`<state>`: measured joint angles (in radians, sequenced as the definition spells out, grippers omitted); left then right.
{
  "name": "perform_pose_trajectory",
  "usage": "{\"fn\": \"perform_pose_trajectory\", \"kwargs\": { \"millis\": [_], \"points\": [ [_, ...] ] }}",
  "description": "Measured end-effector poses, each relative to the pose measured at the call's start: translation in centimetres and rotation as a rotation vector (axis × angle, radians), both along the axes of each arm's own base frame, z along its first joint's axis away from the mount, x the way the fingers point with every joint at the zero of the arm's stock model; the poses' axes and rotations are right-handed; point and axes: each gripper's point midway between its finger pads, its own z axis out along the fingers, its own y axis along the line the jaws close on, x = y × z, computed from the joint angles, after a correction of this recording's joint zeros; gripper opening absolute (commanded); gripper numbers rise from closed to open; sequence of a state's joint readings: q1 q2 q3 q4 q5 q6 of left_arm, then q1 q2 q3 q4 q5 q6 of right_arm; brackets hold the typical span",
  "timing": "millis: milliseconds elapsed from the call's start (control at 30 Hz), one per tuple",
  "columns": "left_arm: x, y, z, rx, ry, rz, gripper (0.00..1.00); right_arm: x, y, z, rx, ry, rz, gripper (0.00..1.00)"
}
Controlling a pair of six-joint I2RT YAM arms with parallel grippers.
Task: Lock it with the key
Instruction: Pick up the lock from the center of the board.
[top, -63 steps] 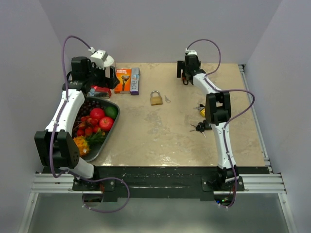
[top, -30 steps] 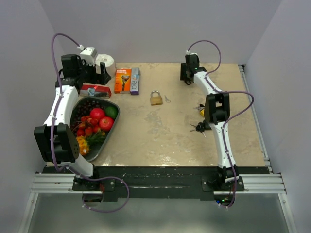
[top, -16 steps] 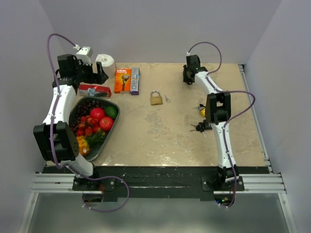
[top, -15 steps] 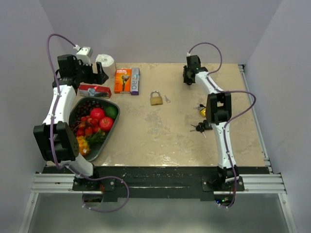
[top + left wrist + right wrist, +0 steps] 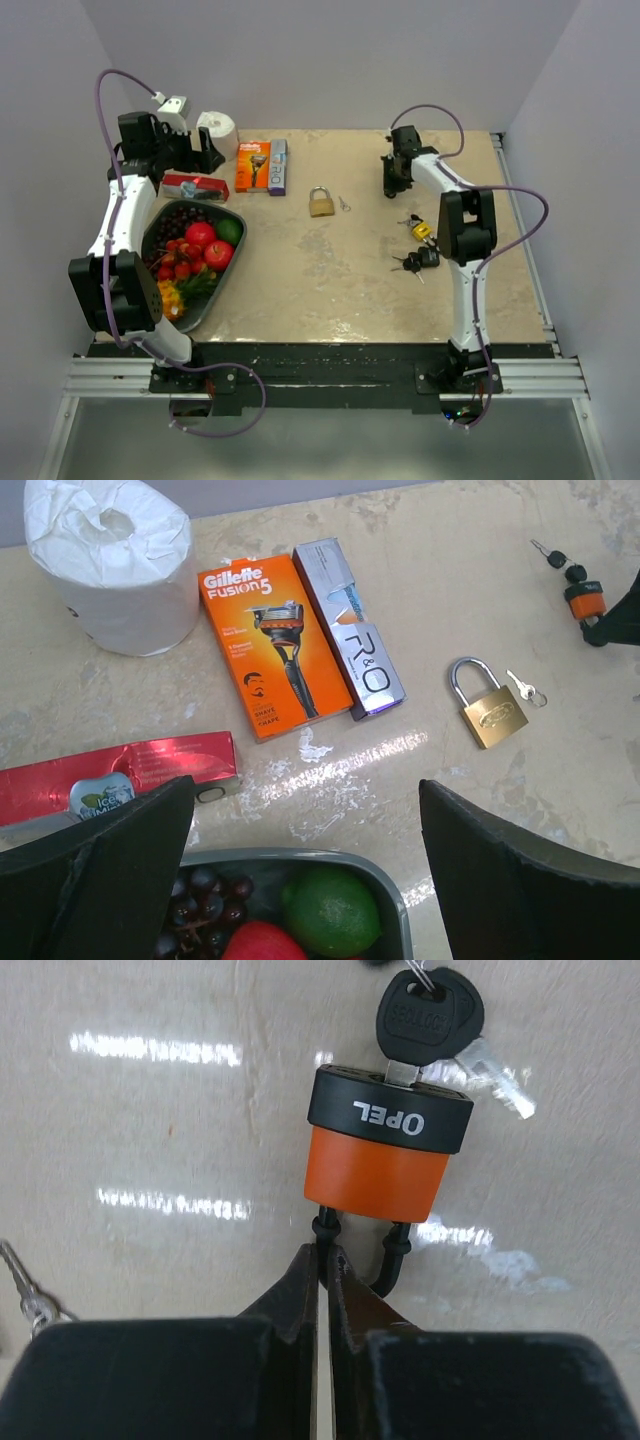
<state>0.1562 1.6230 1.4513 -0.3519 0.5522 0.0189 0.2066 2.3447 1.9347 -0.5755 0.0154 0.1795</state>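
An orange padlock (image 5: pixel 380 1165) with a black "OPEL" cap lies on the table, with a black key (image 5: pixel 425 1018) in its cap and a silver key (image 5: pixel 495 1075) beside it. My right gripper (image 5: pixel 326 1256) is shut, its tips pinching the left leg of the lock's black shackle (image 5: pixel 397 1256). In the top view that gripper (image 5: pixel 393 186) is at the back right. A brass padlock (image 5: pixel 321 203) lies mid-table with a small silver key (image 5: pixel 343 204) just to its right. My left gripper (image 5: pixel 305 785) hangs open and empty above the fruit tray's far rim (image 5: pixel 300 858).
A toilet roll (image 5: pixel 110 560), an orange razor pack (image 5: pixel 270 645), a silver box (image 5: pixel 350 630) and a red box (image 5: pixel 120 775) lie at the back left. The grey tray (image 5: pixel 225 275) holds fruit. A yellow lock (image 5: pixel 420 230) and black keys (image 5: pixel 415 262) lie beside the right arm.
My right gripper has moved nearer and slightly right from the back edge, and has closed from almost fully open to shut on the shackle. The left arm swung left earlier and now holds still.
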Motion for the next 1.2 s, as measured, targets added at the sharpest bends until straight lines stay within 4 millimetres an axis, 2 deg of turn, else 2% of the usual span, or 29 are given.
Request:
{"fn": "perform_pose_trajectory", "kwargs": {
  "millis": [167, 300, 433, 533, 667, 767, 867, 967, 1067, 1167, 1200],
  "points": [
    [-0.4, -0.4, 0.2, -0.009, -0.004, -0.017, 0.97, -3.6, 0.5, 0.1, 0.032, 0.064, 0.057, 0.0],
    [-1.1, -0.7, 0.3, -0.018, -0.005, -0.032, 0.97, -7.2, 1.6, 0.8, 0.068, 0.118, 0.095, 0.54],
    [-1.3, -0.9, 0.3, -0.023, -0.004, -0.041, 0.97, -7.6, 2.6, 3.3, 0.077, 0.078, 0.118, 0.65],
    [-1.4, -1.0, 0.3, -0.033, -0.002, -0.041, 0.99, -6.7, 2.7, 5.2, 0.066, 0.008, 0.117, 0.67],
    [-1.4, -1.0, 0.4, -0.039, 0.0, -0.031, 0.99, -5.0, 1.9, 5.8, 0.02, -0.038, 0.079, 0.7],
    [-1.4, -0.8, 0.9, -0.034, -0.01, -0.018, 0.99, -3.9, 1.3, 4.6, -0.016, -0.034, 0.046, 0.7],
    [-1.6, -0.6, 1.5, -0.026, -0.026, -0.007, 0.99, -4.0, 0.8, 2.2, -0.041, 0.008, 0.018, 0.69],
    [-1.8, -0.6, 2.2, -0.019, -0.043, 0.0, 0.99, -4.3, 0.6, 0.1, -0.053, 0.049, 0.0, 0.62],
    [-2.1, -0.5, 2.3, -0.013, -0.047, 0.008, 0.99, -4.1, 0.5, -0.1, -0.06, 0.046, -0.017, 0.58],
    [-2.5, -0.3, 1.9, -0.008, -0.039, 0.02, 0.99, -4.1, 0.5, -0.2, -0.057, 0.046, -0.032, 0.45],
    [-2.6, -0.3, 1.7, -0.004, -0.037, 0.023, 0.99, -4.1, 0.5, -0.1, -0.055, 0.047, -0.036, 0.31]
  ]
}}
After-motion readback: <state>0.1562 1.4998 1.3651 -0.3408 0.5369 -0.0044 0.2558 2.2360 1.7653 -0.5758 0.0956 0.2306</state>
